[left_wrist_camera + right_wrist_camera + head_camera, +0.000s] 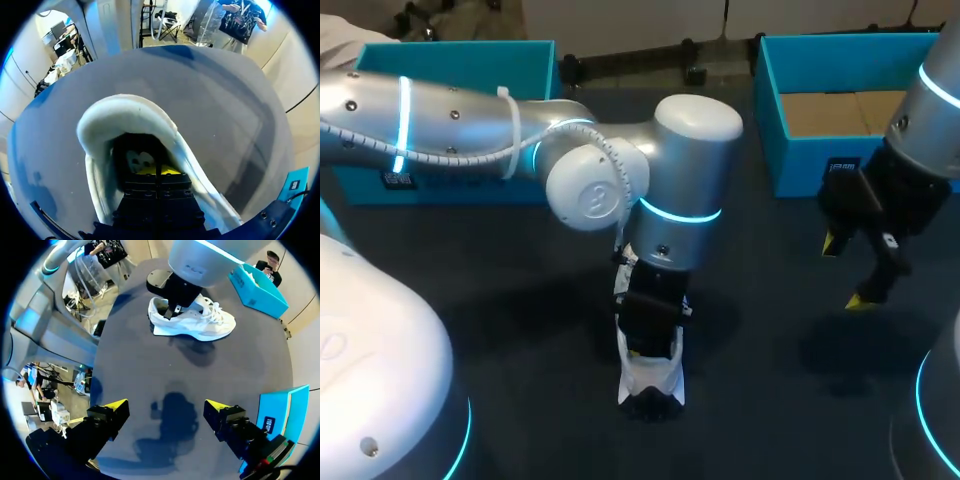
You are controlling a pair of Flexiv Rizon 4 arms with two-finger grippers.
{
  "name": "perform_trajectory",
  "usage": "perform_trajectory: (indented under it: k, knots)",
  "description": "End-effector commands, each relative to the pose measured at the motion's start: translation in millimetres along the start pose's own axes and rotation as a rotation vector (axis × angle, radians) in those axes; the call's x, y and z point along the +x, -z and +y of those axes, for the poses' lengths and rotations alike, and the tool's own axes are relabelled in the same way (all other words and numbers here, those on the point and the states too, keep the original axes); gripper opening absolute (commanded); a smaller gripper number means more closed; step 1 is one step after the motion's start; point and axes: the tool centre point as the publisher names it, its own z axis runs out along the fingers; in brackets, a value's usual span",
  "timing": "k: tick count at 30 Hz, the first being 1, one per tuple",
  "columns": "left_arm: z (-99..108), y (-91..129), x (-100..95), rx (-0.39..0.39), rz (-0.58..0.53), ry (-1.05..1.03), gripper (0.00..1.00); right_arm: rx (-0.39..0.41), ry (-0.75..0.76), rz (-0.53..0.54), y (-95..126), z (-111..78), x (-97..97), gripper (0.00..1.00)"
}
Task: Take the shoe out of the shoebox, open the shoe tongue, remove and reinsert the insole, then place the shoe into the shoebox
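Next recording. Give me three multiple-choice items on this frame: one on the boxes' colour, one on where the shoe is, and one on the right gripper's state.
1. What colour are the two boxes?
A red
B white
C teal

2. Where is the white shoe?
A inside a box
B on the table
C lifted off the table

3. The right gripper is
A open and empty
B shut on the shoe
C shut on an insole

Answers:
1 C: both show teal walls.
2 B: the shoe stands on the dark tabletop, with the left gripper inside its opening.
3 A: its yellow tips stand wide apart over bare table.
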Motion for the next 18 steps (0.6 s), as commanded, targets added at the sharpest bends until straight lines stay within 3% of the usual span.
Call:
perform_trajectory:
  k: [1,5,9,18]
  knots:
    - [-10.3,15.5,6.3,-0.038,-0.060,-0.015,0.00,0.003,-0.001,0.000,-0.7,0.6,-0.3,1.00]
    - [-18.7,36.3,2.4,-0.060,-0.078,-0.015,0.00,0.003,-0.001,0.000,-0.7,0.6,-0.3,1.00]
    - [-25.3,44.8,-2.9,-0.024,-0.086,-0.018,0.00,0.003,-0.001,0.000,-0.7,0.6,-0.3,1.00]
    - [-24.4,18.2,-7.8,0.026,-0.007,-0.003,0.00,0.003,-0.001,0.000,-0.7,0.6,-0.3,1.00]
